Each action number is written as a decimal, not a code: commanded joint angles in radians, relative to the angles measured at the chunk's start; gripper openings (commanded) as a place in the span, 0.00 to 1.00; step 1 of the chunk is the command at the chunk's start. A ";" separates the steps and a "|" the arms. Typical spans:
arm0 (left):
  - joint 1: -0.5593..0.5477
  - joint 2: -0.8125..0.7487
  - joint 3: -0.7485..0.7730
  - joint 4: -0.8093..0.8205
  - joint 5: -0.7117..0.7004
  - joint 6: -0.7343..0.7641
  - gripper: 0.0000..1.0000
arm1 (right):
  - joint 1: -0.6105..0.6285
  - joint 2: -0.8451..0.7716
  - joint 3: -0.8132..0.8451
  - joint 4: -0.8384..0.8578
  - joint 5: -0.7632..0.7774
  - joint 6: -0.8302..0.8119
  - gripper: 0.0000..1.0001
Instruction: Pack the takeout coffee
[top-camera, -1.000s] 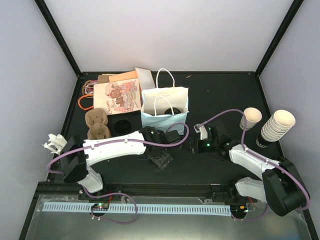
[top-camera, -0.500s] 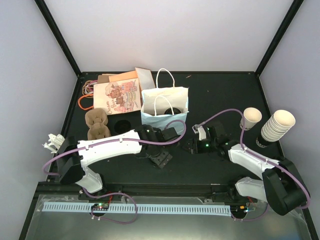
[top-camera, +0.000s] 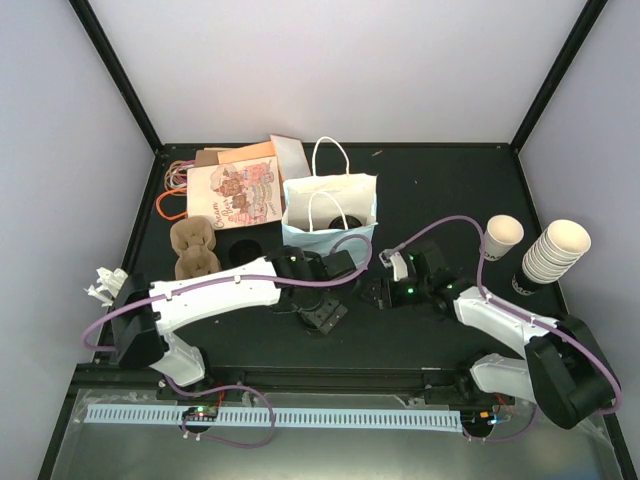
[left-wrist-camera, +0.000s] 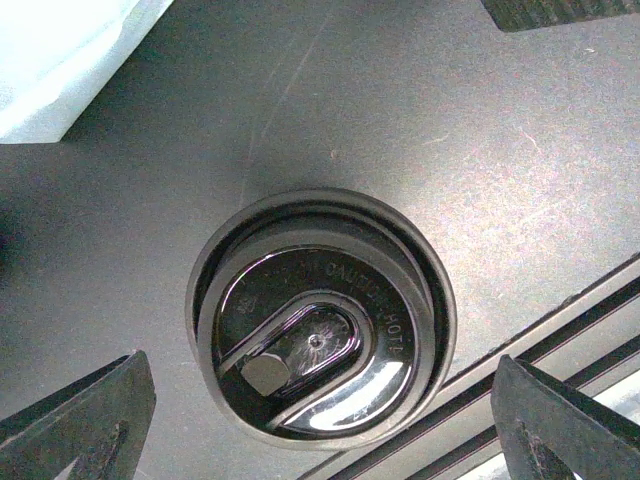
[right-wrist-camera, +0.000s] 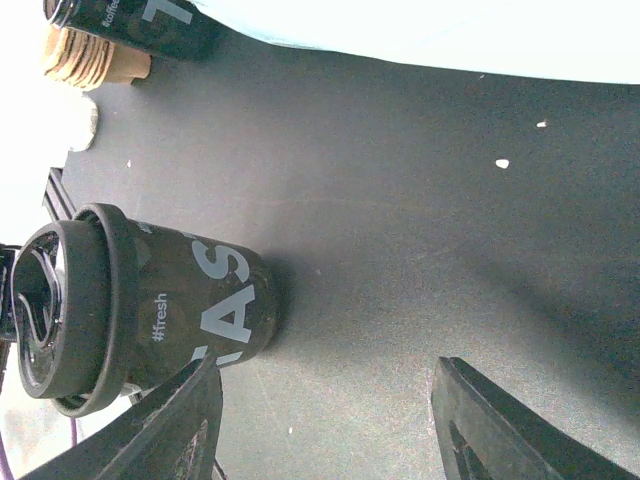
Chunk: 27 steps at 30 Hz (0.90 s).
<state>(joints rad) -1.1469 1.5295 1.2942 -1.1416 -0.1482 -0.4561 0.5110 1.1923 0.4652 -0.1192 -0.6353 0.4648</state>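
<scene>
Presently finds left claw (left-wrist-camera: 320, 375) spread wide directly above coffee (left-wrist-camera: 320, 320), gripping nothing. Finds right claw (right-wrist-camera: 328, 375) partly spread, empty, coffee standing just outside it.

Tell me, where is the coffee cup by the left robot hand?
In the left wrist view the lidded coffee cup stands on the table right below the open left gripper, with the light blue bag close by at the upper left.

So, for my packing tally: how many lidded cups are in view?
2 for certain: one lidded cup under the open left gripper, another between the brown carrier and blue bag. A dark disc inside the bag may be a third.
</scene>
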 joint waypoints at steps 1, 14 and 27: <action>0.005 -0.039 0.048 -0.032 0.000 0.004 0.94 | 0.014 -0.006 0.028 -0.011 0.011 -0.023 0.61; 0.202 -0.431 -0.275 0.284 0.170 -0.104 0.90 | 0.209 -0.256 0.104 -0.152 0.296 -0.071 0.61; 0.412 -0.763 -0.623 0.503 0.387 -0.245 0.86 | 0.434 -0.177 0.265 -0.168 0.472 -0.208 0.75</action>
<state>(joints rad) -0.7601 0.7841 0.7174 -0.7216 0.1421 -0.6346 0.9401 0.9943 0.6998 -0.2855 -0.1673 0.3653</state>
